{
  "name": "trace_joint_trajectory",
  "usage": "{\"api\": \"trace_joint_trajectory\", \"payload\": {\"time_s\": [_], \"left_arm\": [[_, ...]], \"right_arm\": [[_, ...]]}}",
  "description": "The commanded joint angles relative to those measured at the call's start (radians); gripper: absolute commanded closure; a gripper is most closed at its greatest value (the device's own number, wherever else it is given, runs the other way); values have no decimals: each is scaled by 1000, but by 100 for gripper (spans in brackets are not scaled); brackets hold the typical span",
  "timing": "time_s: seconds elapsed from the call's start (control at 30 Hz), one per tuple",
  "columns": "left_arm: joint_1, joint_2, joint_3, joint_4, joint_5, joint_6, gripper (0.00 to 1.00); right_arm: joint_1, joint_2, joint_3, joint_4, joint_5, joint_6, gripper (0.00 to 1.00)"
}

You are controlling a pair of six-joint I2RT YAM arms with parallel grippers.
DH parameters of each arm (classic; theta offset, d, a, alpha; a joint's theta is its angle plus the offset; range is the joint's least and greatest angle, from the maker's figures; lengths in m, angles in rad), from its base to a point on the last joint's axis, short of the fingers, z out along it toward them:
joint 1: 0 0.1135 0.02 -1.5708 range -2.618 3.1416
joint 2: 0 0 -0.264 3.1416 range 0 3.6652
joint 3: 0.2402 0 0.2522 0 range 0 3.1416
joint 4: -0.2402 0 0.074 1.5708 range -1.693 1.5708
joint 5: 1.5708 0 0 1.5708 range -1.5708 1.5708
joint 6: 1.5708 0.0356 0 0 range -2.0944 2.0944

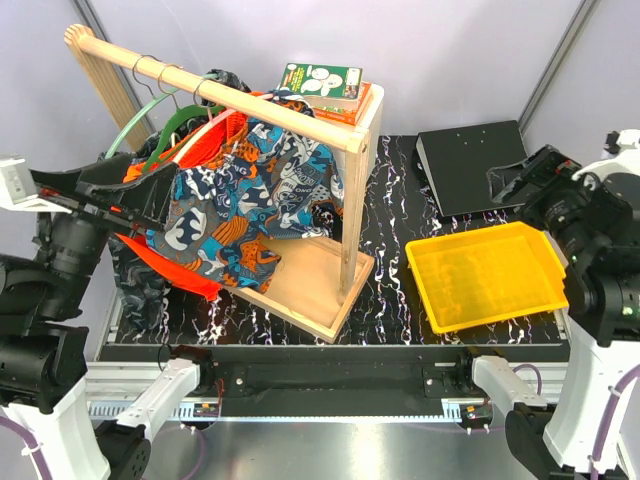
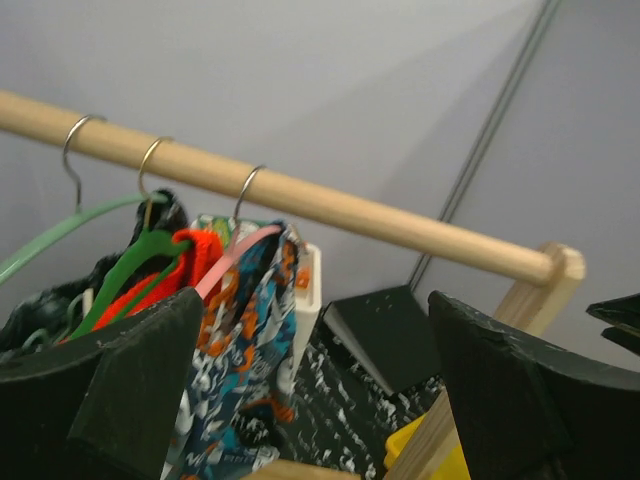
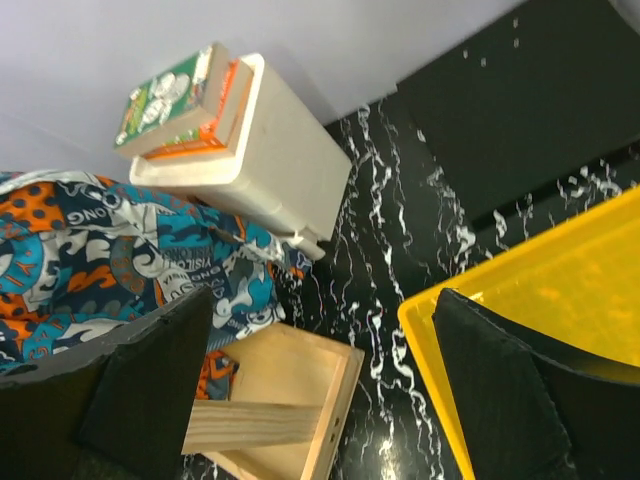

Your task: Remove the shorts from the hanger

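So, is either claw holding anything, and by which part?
Nothing is held. The left claw and right claw are both open and empty.

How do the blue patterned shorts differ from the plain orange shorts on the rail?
The blue patterned shorts carry a blue, orange and white print; the orange shorts are one plain colour. The patterned pair hangs on a pink hanger, the orange pair on a green hanger. From above, the patterned pair covers most of the orange pair. Both hang from the wooden rail.
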Motion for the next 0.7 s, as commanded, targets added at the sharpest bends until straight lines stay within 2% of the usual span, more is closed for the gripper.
{"api": "trace_joint_trajectory", "payload": {"time_s": [0.0,0.13,0.2,0.4,0.6,0.67], "left_arm": [[5,39,28,-194,-128,75,1],[5,51,25,-281,-199,121,1],[5,51,5,-314,-199,136,1],[5,46,-83,-318,-174,138,1],[7,81,-104,-304,-125,127,1],[7,92,-109,-295,-130,132,1]], "right_arm": [[5,3,-56,-3,-61,50,0],[42,12,-171,60,-221,83,0],[95,26,-193,52,-235,86,0],[143,46,-305,29,-232,51,0],[141,122,-412,5,-438,-70,0],[140,135,-428,-2,-453,-90,0]]}}
